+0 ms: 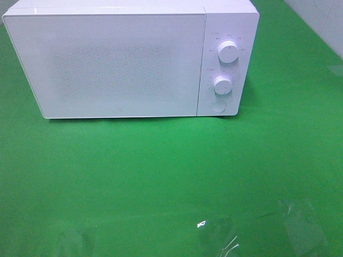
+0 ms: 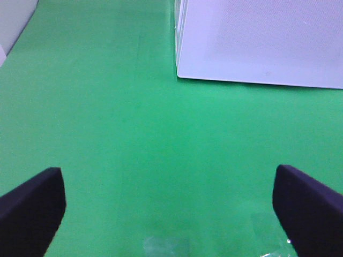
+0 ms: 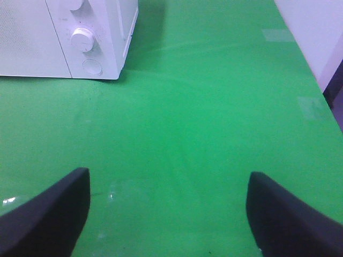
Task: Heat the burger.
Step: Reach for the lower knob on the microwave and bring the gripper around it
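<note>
One white box-shaped microwave oven (image 1: pixel 118 64), door shut, stands at 11 o'clock on the green surface (image 1: pixel 161 171). Its panel, at 3 o'clock of the door, carries two round white knobs, upper (image 1: pixel 229 52) and lower (image 1: pixel 222 84), with one round button (image 1: pixel 217 105) at 6 o'clock of them. Claws counted: two. Left claw (image 2: pixel 167 184): released, jaws wide apart, nothing between. Right claw (image 3: pixel 169 182): released, likewise bare. Burger: its place cannot be told from any view.

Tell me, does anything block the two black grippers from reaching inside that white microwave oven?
Yes: the flat front door of the white microwave oven is shut, closing off the inside. The open left gripper and right gripper hang over the green tabletop short of it. No burger shows in any view.
</note>
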Controlling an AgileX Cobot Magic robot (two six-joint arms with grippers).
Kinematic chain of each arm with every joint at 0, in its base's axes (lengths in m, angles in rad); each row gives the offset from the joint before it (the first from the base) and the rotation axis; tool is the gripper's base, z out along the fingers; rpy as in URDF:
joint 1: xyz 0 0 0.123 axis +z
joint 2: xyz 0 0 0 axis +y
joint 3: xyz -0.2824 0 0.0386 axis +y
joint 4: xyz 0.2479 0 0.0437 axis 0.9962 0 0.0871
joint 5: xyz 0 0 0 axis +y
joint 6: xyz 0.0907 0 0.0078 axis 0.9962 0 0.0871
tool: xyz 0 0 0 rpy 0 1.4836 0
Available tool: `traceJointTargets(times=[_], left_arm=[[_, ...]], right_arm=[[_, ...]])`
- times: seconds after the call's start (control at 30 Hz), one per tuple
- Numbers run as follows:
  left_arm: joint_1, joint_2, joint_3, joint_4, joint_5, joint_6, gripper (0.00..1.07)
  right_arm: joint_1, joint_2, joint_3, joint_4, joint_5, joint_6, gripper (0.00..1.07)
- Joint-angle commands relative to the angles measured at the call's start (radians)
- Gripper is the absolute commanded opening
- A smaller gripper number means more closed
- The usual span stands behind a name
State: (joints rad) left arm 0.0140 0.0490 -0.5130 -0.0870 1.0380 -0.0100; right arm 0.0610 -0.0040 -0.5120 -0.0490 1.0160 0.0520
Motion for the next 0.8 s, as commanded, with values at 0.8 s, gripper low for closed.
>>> traceJointTargets(times=[0.8], left_arm=[[0.001, -0.078, 0.004, 0.006, -0.006, -0.014, 0.98]], right_arm=[[-0.003, -0.025, 0.005, 0.001, -0.014, 0.007, 0.76]])
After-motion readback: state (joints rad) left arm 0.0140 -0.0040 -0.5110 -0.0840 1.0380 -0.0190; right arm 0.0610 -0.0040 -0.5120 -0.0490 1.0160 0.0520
